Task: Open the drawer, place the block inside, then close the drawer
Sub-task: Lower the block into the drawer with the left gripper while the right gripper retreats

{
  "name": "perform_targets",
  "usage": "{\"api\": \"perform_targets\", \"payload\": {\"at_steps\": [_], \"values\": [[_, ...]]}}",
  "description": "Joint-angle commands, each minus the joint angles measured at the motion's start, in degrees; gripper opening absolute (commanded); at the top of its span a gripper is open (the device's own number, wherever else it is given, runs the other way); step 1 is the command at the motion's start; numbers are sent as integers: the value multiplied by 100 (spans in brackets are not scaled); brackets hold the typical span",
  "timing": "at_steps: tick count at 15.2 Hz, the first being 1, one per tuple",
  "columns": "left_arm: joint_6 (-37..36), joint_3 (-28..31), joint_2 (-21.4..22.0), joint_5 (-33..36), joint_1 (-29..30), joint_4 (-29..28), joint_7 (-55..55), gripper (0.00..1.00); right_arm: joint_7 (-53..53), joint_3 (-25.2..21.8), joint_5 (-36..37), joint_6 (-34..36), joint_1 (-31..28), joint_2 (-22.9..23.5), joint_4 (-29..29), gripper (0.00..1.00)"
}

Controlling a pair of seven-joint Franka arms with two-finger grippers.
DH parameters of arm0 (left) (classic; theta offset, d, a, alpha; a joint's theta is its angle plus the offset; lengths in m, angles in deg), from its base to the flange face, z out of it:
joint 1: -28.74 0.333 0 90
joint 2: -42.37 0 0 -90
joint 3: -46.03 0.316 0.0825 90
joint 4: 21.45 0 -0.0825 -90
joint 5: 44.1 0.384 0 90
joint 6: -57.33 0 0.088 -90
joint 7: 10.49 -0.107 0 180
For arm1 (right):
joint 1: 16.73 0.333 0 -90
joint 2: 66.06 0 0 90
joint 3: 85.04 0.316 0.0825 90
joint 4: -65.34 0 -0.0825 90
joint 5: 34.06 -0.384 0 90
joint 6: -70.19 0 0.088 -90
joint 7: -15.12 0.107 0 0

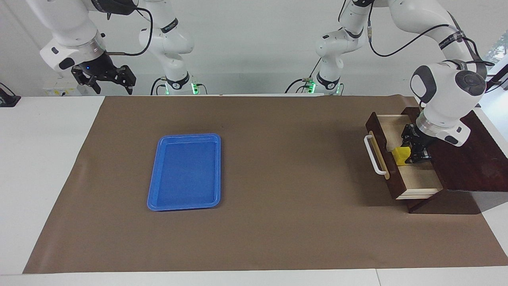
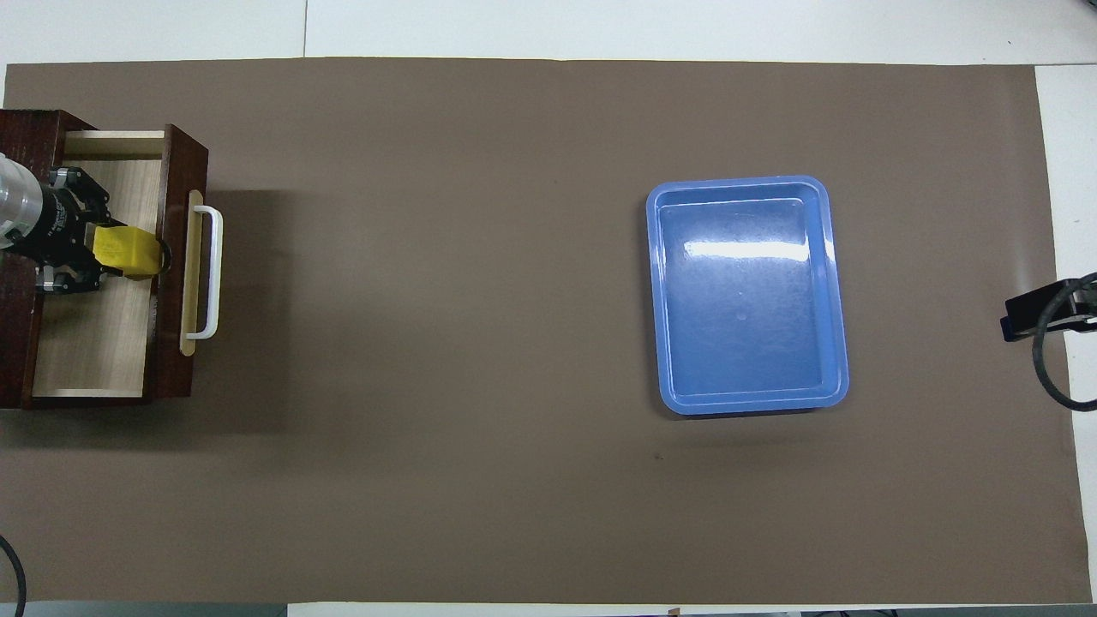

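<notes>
A: Left gripper state?

B: Clenched on the block. The yellow cube sits between the fingertips, inside the open drawer, close against the drawer's front panel. Whether it touches the pale wood floor cannot be told.

A: Confirmed from overhead?

B: Yes. The left gripper reaches in over the box top, and the block shows just beside the notch in the front panel. The drawer is pulled well out, with its floor bare toward the robots' end.

A: Handle?

B: The white bar handle is on its brass strip and nothing touches it. In the overhead view the handle runs along the dark front face.

A: The housing?

B: The dark brown box sits at the left arm's end of the table, on the brown mat. The left arm's wrist hangs over the box top.

A: Right gripper?

B: The right gripper is released, fingers spread, holding nothing. It hangs in the air over the mat's edge at the right arm's end and is moving. In the overhead view only a dark part of the right gripper shows at the frame's side.

A: Anything else on the table?

B: A blue tray lies flat on the mat, toward the right arm's end, well apart from the drawer. The blue tray holds nothing.
</notes>
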Motion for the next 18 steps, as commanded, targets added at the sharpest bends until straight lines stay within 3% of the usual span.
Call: {"api": "perform_targets", "payload": {"at_steps": [1, 4, 5, 6, 7, 11, 14, 18], "values": [[252, 41, 300, -30, -120, -452, 94, 0, -147, 78, 95, -89, -122, -23, -18, 100], [235, 32, 317, -30, -146, -496, 68, 0, -147, 78, 51, -89, -139, -6, 8, 100], [226, 40, 335, -30, -146, -505, 42, 16, -147, 69, 25, -81, -139, 3, 26, 100], [217, 41, 335, -30, -146, -496, 24, 66, -147, 52, -10, -80, -139, 3, 26, 100], [174, 41, 326, -21, -164, -452, 15, 100, -147, 34, -37, -98, -139, 3, 26, 100], [-528, 23, 291, -108, -330, 223, 33, 100, -34, -1, -291, -186, -148, 47, 26, 100], [-977, 23, 317, -661, -558, 769, 112, 100, 186, 25, -309, -203, -139, 56, 26, 100], [-978, 23, 510, -610, -1130, 385, 604, 100, 187, 16, -318, -203, -139, 38, 26, 100]]}}
